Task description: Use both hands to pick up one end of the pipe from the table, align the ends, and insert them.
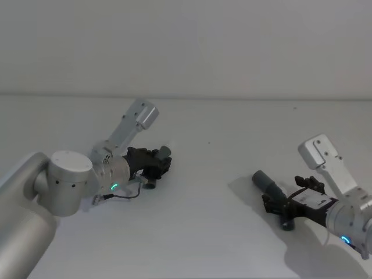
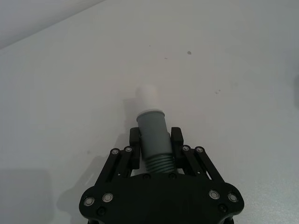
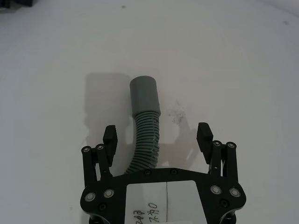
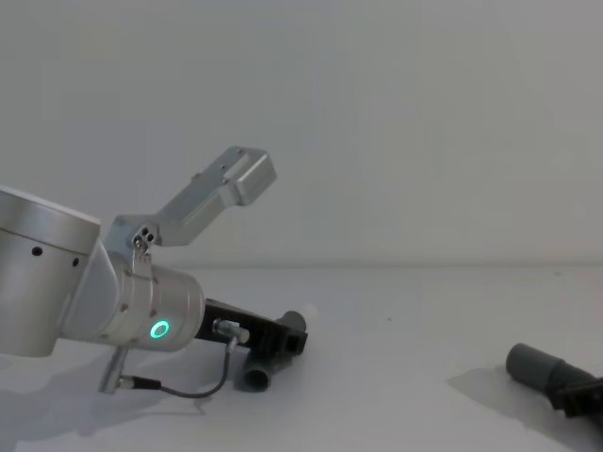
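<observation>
Handwriting, illegible, on right end effector (image 3: 158, 134) label (image 3: 167, 200)

This looks like a robotics lab or test bench. A plain white-grey counter (image 1: 215, 232) meets a blank pale wall (image 1: 186, 40) at the far side. A silver left arm (image 1: 64, 180) and right arm (image 1: 354, 218) reach in over it.
</observation>
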